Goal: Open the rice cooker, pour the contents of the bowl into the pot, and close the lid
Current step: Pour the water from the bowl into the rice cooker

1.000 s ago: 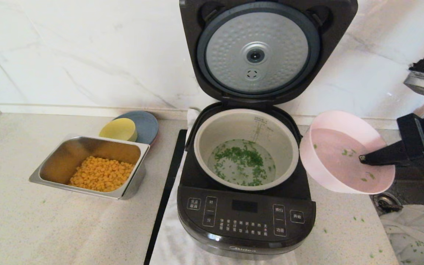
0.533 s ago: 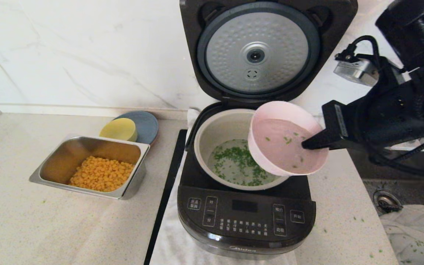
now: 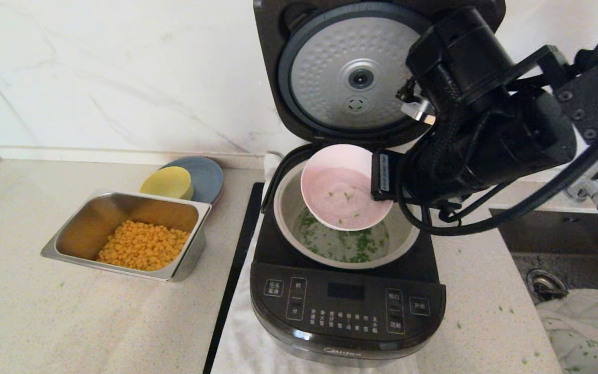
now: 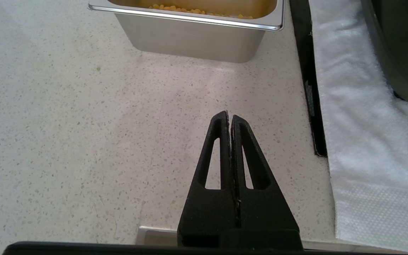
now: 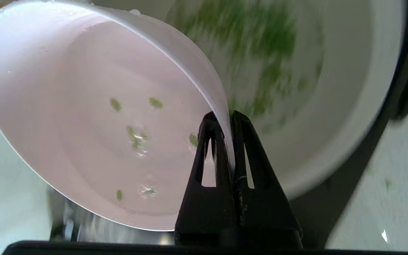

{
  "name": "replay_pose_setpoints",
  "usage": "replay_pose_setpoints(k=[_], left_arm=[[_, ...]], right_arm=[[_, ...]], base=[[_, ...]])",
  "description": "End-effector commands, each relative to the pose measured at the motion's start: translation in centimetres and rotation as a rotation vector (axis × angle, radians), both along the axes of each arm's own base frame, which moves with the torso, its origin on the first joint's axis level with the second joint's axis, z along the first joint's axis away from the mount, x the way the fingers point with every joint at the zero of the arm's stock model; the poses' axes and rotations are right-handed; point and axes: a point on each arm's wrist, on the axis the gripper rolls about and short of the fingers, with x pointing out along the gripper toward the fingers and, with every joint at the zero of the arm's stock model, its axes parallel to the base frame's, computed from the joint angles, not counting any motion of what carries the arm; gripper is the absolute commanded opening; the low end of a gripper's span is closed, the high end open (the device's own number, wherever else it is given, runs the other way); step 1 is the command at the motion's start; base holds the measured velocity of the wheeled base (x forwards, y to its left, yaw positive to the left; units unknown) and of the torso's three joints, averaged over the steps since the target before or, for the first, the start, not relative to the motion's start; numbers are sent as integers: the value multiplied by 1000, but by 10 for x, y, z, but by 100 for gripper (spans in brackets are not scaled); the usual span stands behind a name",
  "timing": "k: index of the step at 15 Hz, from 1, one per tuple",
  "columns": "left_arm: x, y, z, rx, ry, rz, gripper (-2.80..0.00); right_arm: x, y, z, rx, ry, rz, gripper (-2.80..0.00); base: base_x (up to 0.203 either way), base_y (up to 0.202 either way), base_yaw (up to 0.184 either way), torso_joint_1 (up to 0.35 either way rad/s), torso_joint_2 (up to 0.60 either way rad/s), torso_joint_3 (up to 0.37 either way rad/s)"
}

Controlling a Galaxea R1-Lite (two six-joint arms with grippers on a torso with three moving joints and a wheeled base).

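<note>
- Head view: small pale pink bowl (image 3: 344, 195) tilted over round grey-beige inner pot (image 3: 408, 236) of glossy black rice cooker (image 3: 345, 311); hinged lid (image 3: 353, 72) upright.
- Right wrist view only: right gripper (image 5: 224, 118) clamped on bowl rim, few chopped green bits (image 5: 135, 136) stuck inside.
- Left wrist view only: left gripper (image 4: 229, 118) fingers together above counter (image 4: 83, 124).

Bright, even daylight; the right wrist view smears the pot (image 5: 331, 106) with motion blur.

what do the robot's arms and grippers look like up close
Both grippers, left and right, are matte black with two tapered, wedge-shaped fingers, each with a long triangular cutout. The right arm is bulky black with rounded housings, loose black cables, visible screws and a small silver camera module.
</note>
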Motion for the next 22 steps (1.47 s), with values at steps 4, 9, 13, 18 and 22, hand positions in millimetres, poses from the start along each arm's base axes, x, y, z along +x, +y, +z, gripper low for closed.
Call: replay_pose_setpoints(k=[4, 9, 13, 18, 22], left_arm=[[0, 0, 0, 0, 1, 1, -280], [0, 0, 0, 0, 1, 1, -280], [0, 0, 0, 0, 1, 1, -280], [0, 0, 0, 0, 1, 1, -280], [0, 0, 0, 0, 1, 1, -280]], right_arm=[[13, 17, -10, -12, -68, -78, -280], [18, 24, -14, -79, -172, -218, -280], [18, 30, -16, -156, -249, -312, -280], [12, 53, -25, -246, -414, -334, -280], [11, 64, -49, -320, -558, -313, -280]], base=[[0, 0, 0, 0, 0, 0], [0, 0, 0, 0, 0, 0], [0, 0, 0, 0, 0, 0], [0, 0, 0, 0, 0, 0], [0, 0, 0, 0, 0, 0]])
